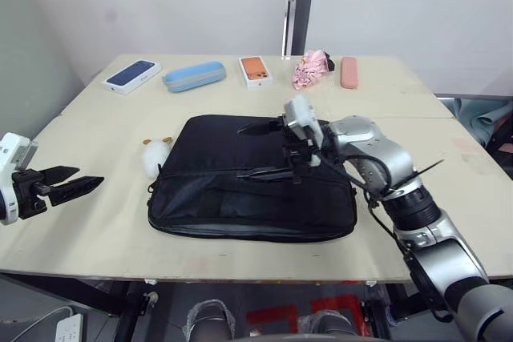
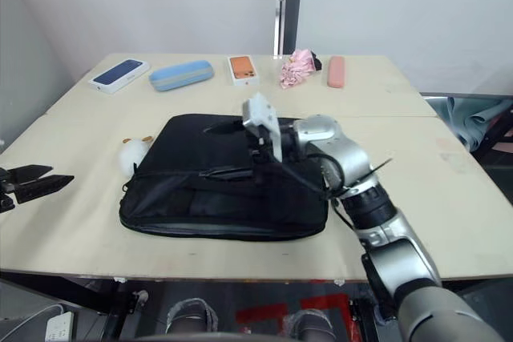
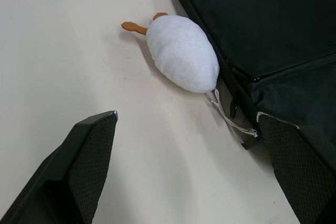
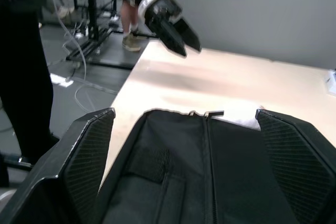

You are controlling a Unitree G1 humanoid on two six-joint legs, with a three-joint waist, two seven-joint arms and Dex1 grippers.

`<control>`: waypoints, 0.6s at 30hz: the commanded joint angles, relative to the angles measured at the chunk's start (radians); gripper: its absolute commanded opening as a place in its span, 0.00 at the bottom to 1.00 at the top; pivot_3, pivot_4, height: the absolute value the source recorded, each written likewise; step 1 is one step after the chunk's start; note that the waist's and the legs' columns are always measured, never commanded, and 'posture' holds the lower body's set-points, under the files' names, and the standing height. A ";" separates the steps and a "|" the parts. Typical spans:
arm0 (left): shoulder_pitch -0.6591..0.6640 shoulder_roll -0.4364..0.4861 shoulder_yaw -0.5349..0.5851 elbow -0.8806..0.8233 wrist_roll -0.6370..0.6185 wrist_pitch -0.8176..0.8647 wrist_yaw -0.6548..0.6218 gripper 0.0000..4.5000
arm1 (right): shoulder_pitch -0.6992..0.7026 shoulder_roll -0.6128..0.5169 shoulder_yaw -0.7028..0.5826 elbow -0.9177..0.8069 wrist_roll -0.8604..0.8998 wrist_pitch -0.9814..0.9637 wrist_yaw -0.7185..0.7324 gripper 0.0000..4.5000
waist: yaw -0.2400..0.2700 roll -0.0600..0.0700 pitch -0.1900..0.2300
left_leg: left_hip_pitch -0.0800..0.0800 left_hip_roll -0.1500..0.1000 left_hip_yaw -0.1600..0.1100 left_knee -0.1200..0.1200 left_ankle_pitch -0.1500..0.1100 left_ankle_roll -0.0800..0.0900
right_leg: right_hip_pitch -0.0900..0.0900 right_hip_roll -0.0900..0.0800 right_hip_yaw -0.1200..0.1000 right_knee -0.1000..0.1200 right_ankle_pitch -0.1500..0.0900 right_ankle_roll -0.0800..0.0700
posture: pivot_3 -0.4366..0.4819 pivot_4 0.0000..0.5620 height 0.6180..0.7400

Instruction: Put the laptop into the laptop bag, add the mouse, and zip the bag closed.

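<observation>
At the far left edge of the left eye frame the left gripper is hovering low over the bare table, its two black fingers spread apart and pinching nothing, pointing toward the middle of the picture. Just right of it, in the left-centre, a fluffy white toy with orange bits is lying against the left end of the laptop bag; the left wrist view is showing that toy touching the bag's side, with a thin white cord trailing from it. Filling the centre of the frame, the bag is lying flat and black, its long axis running left to right across the picture, its front pocket and low handles toward the lower edge, and it is looking full and level, though I cannot tell whether its zip is closed all round. Over the bag's upper right part the right gripper is reaching leftward along that long axis, its fingers spread wide with nothing between them, one lying near the bag's back edge and the other over the seam across its middle. Judging by this, the right arm is much the nearer one to the bag's top edge, and any pull along the zip would be running left to right. Along the upper edge of the frame a phone, a blue case, an orange box, a pink cloth and a pink case are lying in a row, well apart from the bag.
</observation>
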 commanded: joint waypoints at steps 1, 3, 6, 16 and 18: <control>0.010 -0.017 0.049 -0.054 -0.014 0.009 0.026 0.99 | -0.024 0.041 0.018 0.024 -0.028 -0.033 -0.008 1.00 | 0.000 0.000 0.000 | 0.000 0.000 0.000 0.000 0.000 0.000 | 0.000 0.000 0.000 0.000 0.000 0.000 | 0.48 0.27 1.00; 0.008 -0.034 0.042 -0.065 -0.005 0.000 0.046 0.99 | -0.023 0.079 0.022 0.039 -0.038 -0.027 -0.039 1.00 | -0.001 0.000 0.000 | 0.000 0.000 0.000 0.000 0.000 0.000 | 0.000 0.000 0.000 0.000 0.000 0.000 | 0.48 0.27 1.00; -0.015 -0.055 0.025 -0.067 0.005 -0.015 0.079 0.99 | -0.019 0.140 0.034 0.079 -0.062 -0.031 -0.084 1.00 | -0.008 0.000 0.000 | 0.000 0.000 0.000 0.000 0.000 0.000 | 0.000 0.000 0.000 0.000 0.000 0.000 | 0.48 0.27 1.00; -0.146 -0.068 -0.079 0.013 0.054 -0.081 0.120 1.00 | 0.029 0.199 0.096 0.296 -0.223 -0.246 -0.102 0.35 | -0.010 -0.002 -0.001 | 0.000 0.000 -0.001 0.001 0.000 -0.001 | 0.001 0.000 -0.001 0.000 0.000 0.000 | 0.48 0.27 1.00; -0.165 -0.071 -0.096 0.023 0.060 -0.085 0.123 1.00 | 0.042 0.201 0.104 0.331 -0.245 -0.273 -0.101 0.19 | -0.012 -0.002 -0.001 | 0.000 0.000 -0.002 0.001 0.000 -0.001 | 0.001 0.000 -0.001 0.000 0.000 0.000 | 0.48 0.27 1.00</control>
